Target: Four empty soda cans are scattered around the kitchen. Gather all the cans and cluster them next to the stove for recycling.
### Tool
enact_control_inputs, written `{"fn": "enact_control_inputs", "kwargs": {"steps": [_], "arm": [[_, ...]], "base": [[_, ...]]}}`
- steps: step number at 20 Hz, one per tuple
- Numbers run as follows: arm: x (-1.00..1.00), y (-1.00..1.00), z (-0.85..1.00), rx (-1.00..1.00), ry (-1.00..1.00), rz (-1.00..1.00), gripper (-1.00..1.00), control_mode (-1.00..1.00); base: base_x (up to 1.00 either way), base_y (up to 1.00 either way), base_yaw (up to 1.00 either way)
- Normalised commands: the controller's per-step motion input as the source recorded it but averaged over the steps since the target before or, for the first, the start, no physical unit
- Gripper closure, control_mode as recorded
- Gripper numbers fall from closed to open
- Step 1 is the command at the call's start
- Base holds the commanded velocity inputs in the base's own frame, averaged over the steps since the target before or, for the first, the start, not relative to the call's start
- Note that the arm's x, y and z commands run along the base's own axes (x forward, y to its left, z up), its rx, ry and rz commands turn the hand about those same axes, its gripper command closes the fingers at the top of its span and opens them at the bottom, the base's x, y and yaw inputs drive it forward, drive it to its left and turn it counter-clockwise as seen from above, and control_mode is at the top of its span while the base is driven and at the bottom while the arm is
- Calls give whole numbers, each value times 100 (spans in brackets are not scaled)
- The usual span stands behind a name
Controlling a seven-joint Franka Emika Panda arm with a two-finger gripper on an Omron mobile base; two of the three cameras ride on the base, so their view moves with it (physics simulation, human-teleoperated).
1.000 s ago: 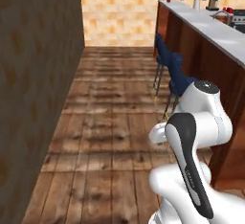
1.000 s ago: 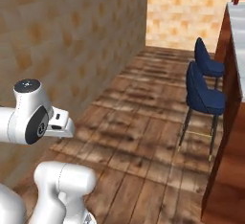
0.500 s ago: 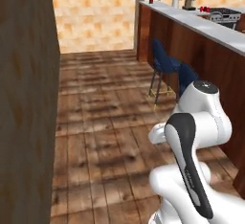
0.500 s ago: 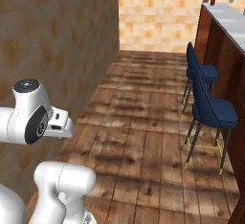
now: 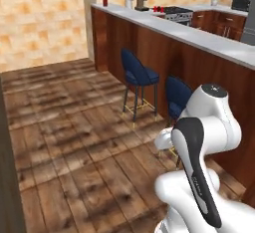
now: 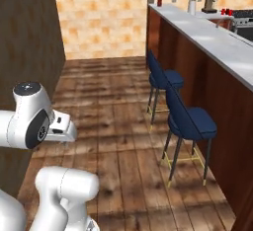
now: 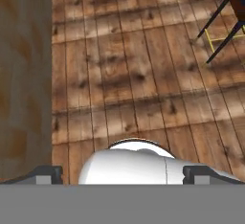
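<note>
Soda cans (image 5: pixel 160 9) sit far off at one o'clock in the left base view, tiny red dots beside the stove (image 5: pixel 175 13); another red can (image 6: pixel 159 2) stands on the counter's far end. Nearest, the gripper (image 7: pixel 122 174) hangs over bare floor, jaws wide, holding nothing. Two blue stools (image 6: pixel 190 122) crowd the counter (image 6: pixel 217 45); the base might clip them while turning. Compared with earlier, the view has swung toward the kitchen.

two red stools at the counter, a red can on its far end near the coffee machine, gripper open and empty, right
Not quite: the two stools are dark blue, not red, as the right base view shows. The rest holds: a red can stands on the counter's far end near the coffee machine, gripper open and empty.
</note>
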Motion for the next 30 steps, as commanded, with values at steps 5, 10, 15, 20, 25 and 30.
{"fn": "enact_control_inputs", "kwargs": {"steps": [5,10,15,20,25,30], "arm": [[0,0,0,0,0,0,-100,100],[0,0,0,0,0,0,-100,100],[0,0,0,0,0,0,-100,100],[0,0,0,0,0,0,-100,100],[0,0,0,0,0,0,-100,100],[0,0,0,0,0,0,-100,100]], "base": [[100,78,-35],[100,100,-9],[100,100,2],[100,99,1],[100,93,0],[100,69,0]]}}
